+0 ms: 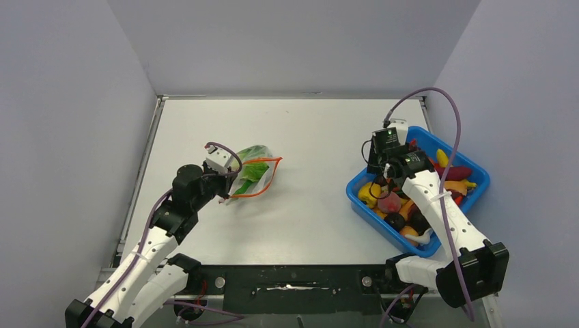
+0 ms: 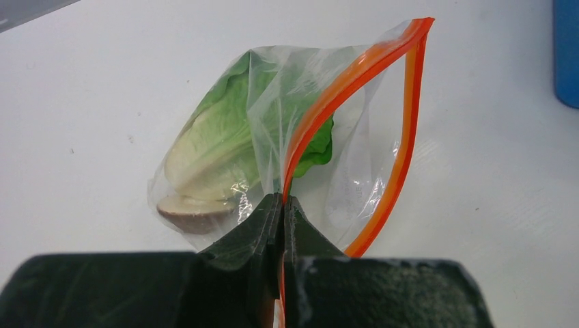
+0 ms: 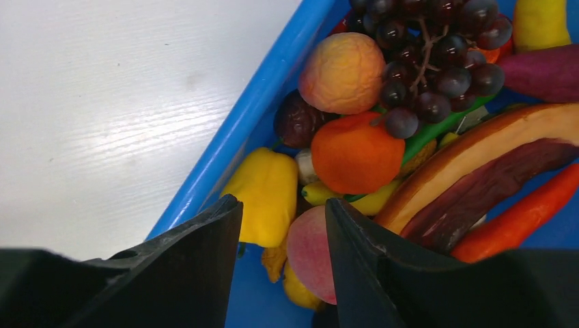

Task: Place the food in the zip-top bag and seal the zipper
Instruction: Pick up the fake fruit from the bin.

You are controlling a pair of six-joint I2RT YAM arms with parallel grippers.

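The clear zip-top bag (image 1: pixel 250 173) lies left of the table's middle with its mouth gaping. Its orange-red zipper (image 2: pixel 355 75) forms an open loop. A green lettuce leaf (image 2: pixel 218 147) and a brown round piece (image 2: pixel 193 212) lie inside it. My left gripper (image 2: pixel 283 202) is shut on the zipper strip at the bag's near corner; it also shows in the top view (image 1: pixel 229 179). My right gripper (image 3: pixel 281 208) is open, well above the blue bin's left side, with a yellow pepper (image 3: pixel 266 198) and a pink peach (image 3: pixel 311 249) below. Dark grapes (image 3: pixel 427 61) and an orange (image 3: pixel 355 154) lie beyond.
The blue plastic bin (image 1: pixel 358 194) stands at the right of the table, heaped with several toy foods. Its rim (image 3: pixel 239 130) runs just left of my right fingers. Grey walls close in the table on three sides.
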